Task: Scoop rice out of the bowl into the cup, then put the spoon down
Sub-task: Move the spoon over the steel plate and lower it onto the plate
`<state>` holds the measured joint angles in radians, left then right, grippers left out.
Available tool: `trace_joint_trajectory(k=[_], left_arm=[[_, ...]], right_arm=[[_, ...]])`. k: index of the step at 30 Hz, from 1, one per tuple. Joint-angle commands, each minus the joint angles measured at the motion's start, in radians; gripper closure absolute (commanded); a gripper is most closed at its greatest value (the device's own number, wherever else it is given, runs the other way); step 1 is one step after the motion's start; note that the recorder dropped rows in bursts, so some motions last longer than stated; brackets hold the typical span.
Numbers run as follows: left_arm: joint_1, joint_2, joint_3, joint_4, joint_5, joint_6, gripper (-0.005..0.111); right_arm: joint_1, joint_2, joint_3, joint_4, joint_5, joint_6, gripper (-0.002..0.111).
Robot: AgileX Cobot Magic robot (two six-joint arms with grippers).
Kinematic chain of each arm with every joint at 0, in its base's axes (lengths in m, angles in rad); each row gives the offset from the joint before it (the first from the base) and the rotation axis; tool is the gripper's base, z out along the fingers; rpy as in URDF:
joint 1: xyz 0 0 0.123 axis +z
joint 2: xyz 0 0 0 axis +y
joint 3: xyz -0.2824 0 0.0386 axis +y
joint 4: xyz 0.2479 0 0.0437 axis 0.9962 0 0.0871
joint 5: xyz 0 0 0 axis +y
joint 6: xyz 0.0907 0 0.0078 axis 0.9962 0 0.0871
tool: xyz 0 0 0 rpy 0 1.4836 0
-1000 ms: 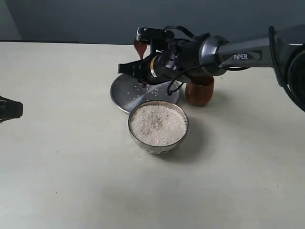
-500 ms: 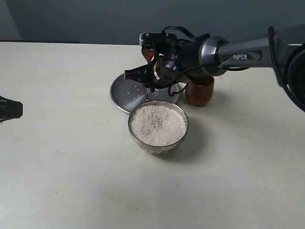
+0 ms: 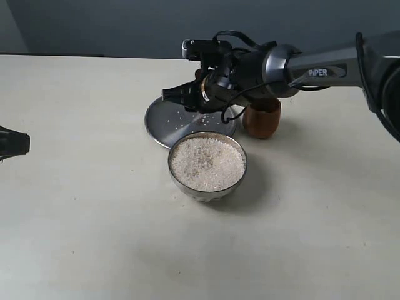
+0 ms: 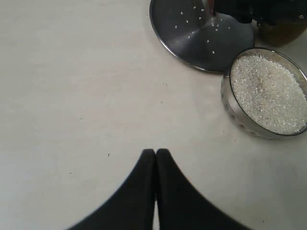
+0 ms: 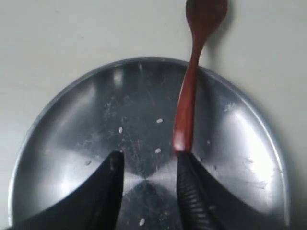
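The spoon (image 5: 187,105) lies across the flat steel plate (image 5: 72,143), its head past the rim over the table. Its handle end rests against one finger of my right gripper (image 5: 148,158), which is open just above the plate and grips nothing. In the exterior view that right gripper (image 3: 181,95) hangs over the plate (image 3: 164,119) and hides the spoon. The bowl (image 3: 207,185) in front of the plate is full of rice (image 3: 207,162). The cup (image 3: 262,119) stands behind it to the right. My left gripper (image 4: 156,152) is shut and empty, far left.
A few stray rice grains dot the plate (image 4: 201,38). The bowl (image 4: 230,105) and the plate nearly touch. My left gripper (image 3: 12,142) sits at the far left edge of the table. A dark wall runs behind the table.
My right gripper opened over the plate. The spoon, held upright a second ago, now lies on the plate, released.
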<state>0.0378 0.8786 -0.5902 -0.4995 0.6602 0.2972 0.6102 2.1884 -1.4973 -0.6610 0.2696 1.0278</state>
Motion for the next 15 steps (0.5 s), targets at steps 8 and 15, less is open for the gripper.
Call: trace_joint_trajectory(k=[8,15], left_arm=[[0.000,0.005,-0.006,-0.004,-0.008,-0.001,0.106],[0.000,0.005,-0.006,-0.004,-0.008,-0.001,0.106]], right_arm=[[0.001,-0.137,-0.003,-0.049,0.169,-0.094,0.071],[0.010,-0.146,-0.003,-0.011,0.195,-0.134,0.071]])
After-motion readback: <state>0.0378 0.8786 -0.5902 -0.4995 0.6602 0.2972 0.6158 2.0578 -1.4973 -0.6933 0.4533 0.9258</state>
